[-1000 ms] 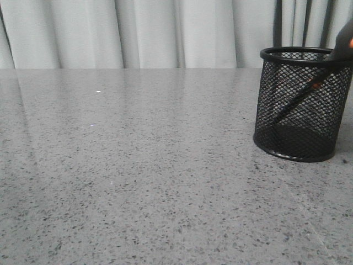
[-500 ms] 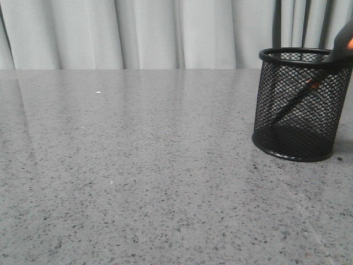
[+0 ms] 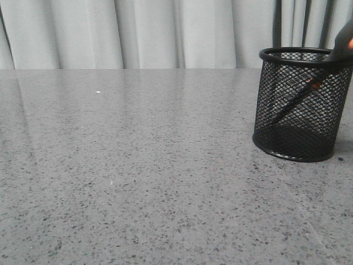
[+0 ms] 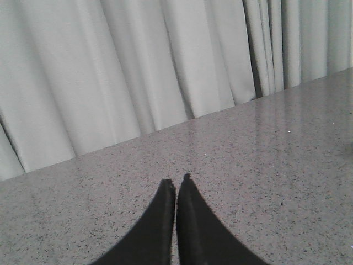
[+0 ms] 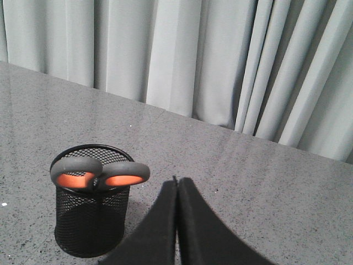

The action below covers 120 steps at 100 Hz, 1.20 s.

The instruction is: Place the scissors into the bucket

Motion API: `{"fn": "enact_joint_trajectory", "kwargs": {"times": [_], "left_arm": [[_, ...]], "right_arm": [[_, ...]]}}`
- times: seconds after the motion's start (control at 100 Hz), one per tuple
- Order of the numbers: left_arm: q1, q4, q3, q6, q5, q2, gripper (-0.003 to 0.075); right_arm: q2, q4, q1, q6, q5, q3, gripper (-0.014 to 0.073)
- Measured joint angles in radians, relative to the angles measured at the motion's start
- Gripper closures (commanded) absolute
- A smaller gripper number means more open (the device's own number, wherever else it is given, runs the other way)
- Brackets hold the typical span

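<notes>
The black wire-mesh bucket stands upright at the right of the grey table. The scissors stand inside it, blades slanting down behind the mesh, the handle sticking out over the rim at the right edge of the front view. In the right wrist view the grey, orange-lined handle loops rest on the rim of the bucket. My right gripper is shut and empty, beside the bucket and apart from it. My left gripper is shut and empty above bare tabletop. Neither gripper shows in the front view.
A pale pleated curtain hangs along the table's far edge. The speckled grey tabletop stretches left of the bucket.
The bucket has not moved on the table. The scissors stay in it.
</notes>
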<state>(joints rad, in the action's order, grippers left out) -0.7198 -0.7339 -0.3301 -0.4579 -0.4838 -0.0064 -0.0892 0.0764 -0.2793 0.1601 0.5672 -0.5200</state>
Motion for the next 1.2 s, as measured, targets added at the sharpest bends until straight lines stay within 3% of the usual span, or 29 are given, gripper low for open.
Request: {"fn": "enact_joint_trajectory", "kwargs": {"times": [0.55,0.76,1.0,1.2], "left_arm": [[0.018,-0.003,0.005,-0.002,-0.002,0.000,0.0740],[0.170,0.182,0.101,0.065,0.020,0.000,0.0740],[0.366,0.295,0.311,0.136,0.246,0.000,0.0740],[0.454,0.406,0.334,0.139,0.221,0.000,0.0740]], "right_arm": [[0.000,0.000,0.000,-0.004,-0.006,0.000,0.0643],[0.000,0.000,0.000,-0.004,-0.006,0.000,0.0643],[0.000,0.002,0.000,-0.004,-0.006,0.000,0.0643],[0.000,0.002,0.000,-0.004,-0.006,0.000,0.0643]]}}
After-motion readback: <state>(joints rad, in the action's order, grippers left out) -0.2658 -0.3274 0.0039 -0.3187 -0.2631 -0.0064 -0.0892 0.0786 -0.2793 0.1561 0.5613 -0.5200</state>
